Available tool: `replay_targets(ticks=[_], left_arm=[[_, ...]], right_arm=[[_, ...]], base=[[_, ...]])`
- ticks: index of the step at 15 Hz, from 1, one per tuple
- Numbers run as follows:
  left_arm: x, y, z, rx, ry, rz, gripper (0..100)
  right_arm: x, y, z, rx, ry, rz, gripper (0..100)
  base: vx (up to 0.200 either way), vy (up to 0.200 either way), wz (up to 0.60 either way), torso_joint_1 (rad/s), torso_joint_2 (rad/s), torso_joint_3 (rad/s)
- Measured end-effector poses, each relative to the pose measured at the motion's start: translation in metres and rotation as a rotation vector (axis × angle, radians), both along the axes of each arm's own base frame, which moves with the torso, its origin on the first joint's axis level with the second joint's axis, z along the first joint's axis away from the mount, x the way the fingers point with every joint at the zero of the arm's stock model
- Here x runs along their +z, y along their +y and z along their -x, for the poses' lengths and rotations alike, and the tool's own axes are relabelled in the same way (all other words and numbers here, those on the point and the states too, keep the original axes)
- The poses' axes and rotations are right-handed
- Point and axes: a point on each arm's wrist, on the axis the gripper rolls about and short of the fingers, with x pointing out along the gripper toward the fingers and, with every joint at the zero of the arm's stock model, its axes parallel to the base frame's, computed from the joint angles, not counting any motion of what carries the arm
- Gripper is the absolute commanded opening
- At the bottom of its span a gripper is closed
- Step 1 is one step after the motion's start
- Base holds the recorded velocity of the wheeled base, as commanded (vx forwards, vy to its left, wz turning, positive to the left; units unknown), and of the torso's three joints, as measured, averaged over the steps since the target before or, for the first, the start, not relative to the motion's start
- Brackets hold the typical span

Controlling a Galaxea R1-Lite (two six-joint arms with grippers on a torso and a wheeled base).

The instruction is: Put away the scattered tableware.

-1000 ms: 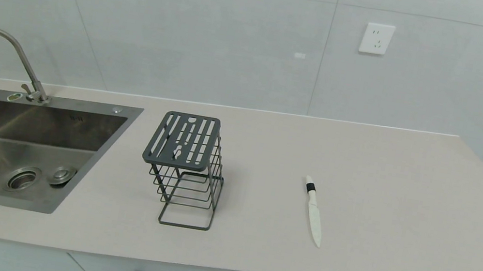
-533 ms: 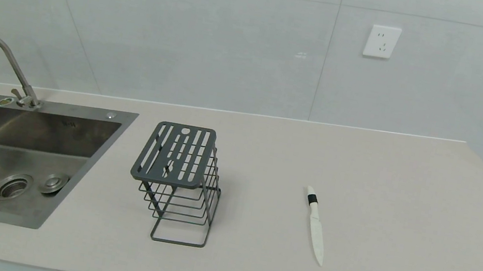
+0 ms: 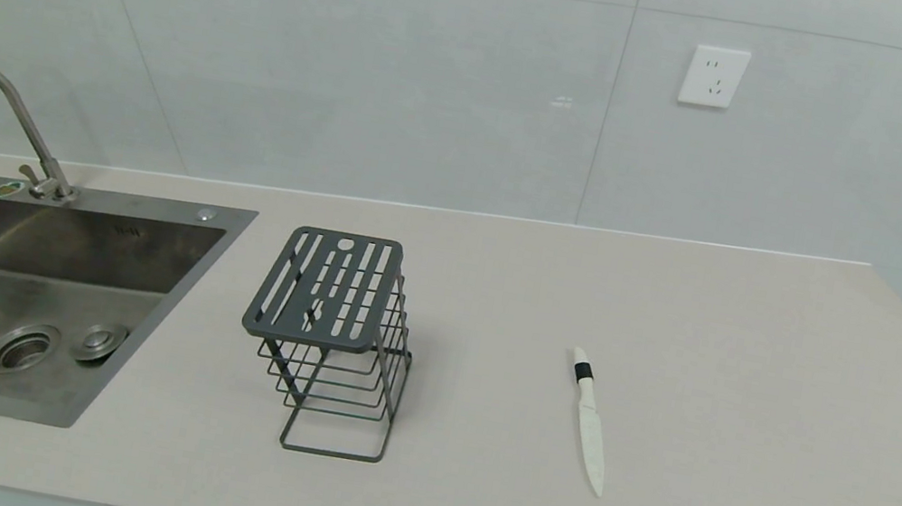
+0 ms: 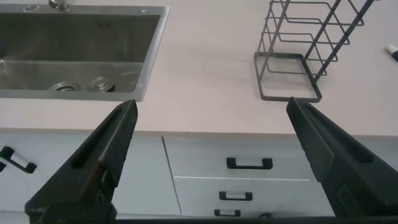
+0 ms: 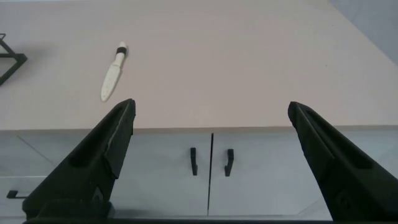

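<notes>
Rack (image 3: 335, 289): dark wire frame, slotted flat top.
Knife (image 3: 588, 421): we see it slim, white, black-banded, flat on the smooth counter (image 3: 718, 353), well right of the rack.
Claws: left claw (image 4: 211, 104) and right claw (image 5: 211, 104) both spread, empty.

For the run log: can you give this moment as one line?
knife: flat on counter, right of rack, untouched | rack: upright beside sink | left pincer: open, short of counter | right pincer: open, empty

light: bright, even | shadows: soft beside rack (image 3: 327, 333) | glare: faint on wall (image 3: 561, 103)
</notes>
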Motion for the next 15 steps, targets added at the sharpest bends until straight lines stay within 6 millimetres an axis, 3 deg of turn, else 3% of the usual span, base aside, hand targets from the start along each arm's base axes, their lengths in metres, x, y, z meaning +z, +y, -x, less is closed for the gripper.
replay_targets(ticks=[6, 10, 13, 15], left_arm=[[0.000, 0.000, 0.000, 0.000, 0.001, 0.000, 100], [0.000, 0.000, 0.000, 0.000, -0.001, 0.000, 100], [0.000, 0.000, 0.000, 0.000, -0.001, 0.000, 100], [0.000, 0.000, 0.000, 0.000, -0.001, 0.000, 100]], right_arm=[[0.000, 0.000, 0.000, 0.002, 0.000, 0.004, 100], [0.002, 0.000, 0.000, 0.006, -0.018, 0.002, 100], [0.018, 0.000, 0.002, 0.013, -0.181, 0.004, 100], [0.016, 0.002, 0.001, 0.089, -0.158, 0.009, 100]], base=[[0.000, 0.000, 0.00, 0.132, 0.00, 0.125], [0.000, 0.000, 0.00, 0.010, 0.00, 0.014], [0.000, 0.000, 0.00, 0.000, 0.00, 0.000], [0.000, 0.000, 0.00, 0.000, 0.00, 0.000]])
